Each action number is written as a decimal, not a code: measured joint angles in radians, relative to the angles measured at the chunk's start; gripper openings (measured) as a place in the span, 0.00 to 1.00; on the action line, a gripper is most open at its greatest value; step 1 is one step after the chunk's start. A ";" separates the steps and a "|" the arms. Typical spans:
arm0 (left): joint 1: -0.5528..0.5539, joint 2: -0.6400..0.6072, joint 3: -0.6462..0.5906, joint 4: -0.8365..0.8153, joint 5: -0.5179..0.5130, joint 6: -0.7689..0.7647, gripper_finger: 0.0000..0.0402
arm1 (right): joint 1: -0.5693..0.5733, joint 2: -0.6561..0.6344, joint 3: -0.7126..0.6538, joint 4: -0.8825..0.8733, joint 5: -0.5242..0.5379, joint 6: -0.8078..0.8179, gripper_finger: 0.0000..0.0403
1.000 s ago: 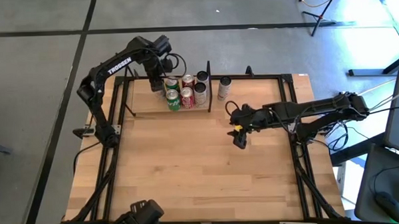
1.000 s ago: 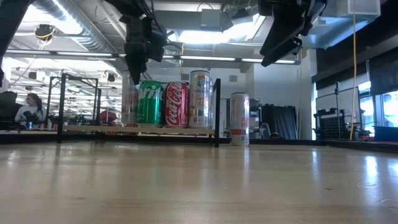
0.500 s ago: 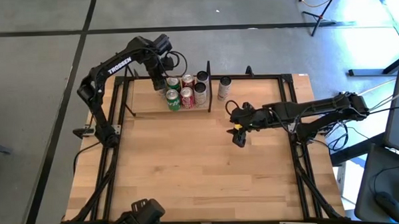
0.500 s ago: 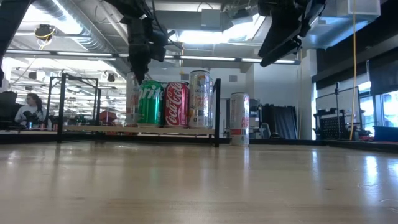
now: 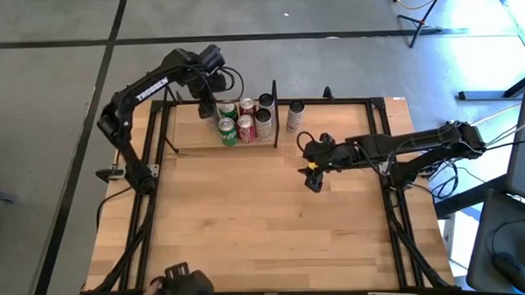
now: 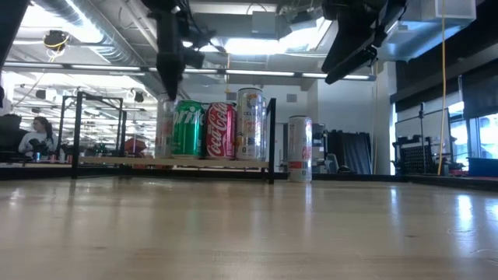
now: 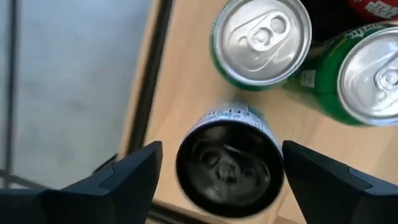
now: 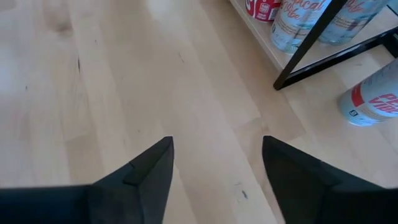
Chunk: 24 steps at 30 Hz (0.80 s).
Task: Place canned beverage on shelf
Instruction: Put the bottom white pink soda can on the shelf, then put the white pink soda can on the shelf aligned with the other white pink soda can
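Canned beverage (image 7: 229,163), a dark-topped can, stands on the shelf (image 5: 192,137) at 9 o'clock of the green cans (image 7: 260,41), directly beneath the left gripper (image 7: 217,180), whose fingers sit spread wide on either side without touching it. It looks rigid, smooth and tippy, best held mid-wall. Room is tight: neighbours and shelf edge are near, while the right gripper (image 8: 214,174) waits open over bare table.

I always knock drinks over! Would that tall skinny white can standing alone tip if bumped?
Probably: the white can looks tall and narrow, so a push near its top could topple it. It's round, so it might then roll across the table. The right gripper hovers nearby.
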 joint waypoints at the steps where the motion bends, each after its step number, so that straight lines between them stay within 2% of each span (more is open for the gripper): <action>1: -0.003 -0.014 0.000 0.001 -0.012 0.000 0.78 | 0.000 0.000 0.000 0.000 0.000 0.000 0.59; 7: -0.013 -0.087 0.061 0.015 -0.015 -0.010 0.78 | -0.033 0.027 0.002 0.005 0.018 0.046 0.79; 12: -0.013 -0.171 0.088 0.083 0.108 -0.096 0.78 | -0.115 0.027 0.050 -0.006 0.043 0.002 0.90; 16: 0.001 -0.234 0.087 0.158 0.276 -0.182 0.78 | -0.218 0.026 0.141 -0.066 0.075 -0.081 0.91; 19: 0.001 -0.261 0.087 0.196 0.366 -0.193 0.78 | -0.314 0.025 0.168 -0.068 0.094 -0.175 0.89; 21: -0.002 -0.271 0.087 0.210 0.403 -0.193 0.78 | -0.381 0.025 0.162 -0.042 0.065 -0.235 0.88; 24: -0.016 -0.274 0.087 0.214 0.427 -0.223 0.78 | -0.479 0.034 0.113 0.053 -0.041 -0.314 0.87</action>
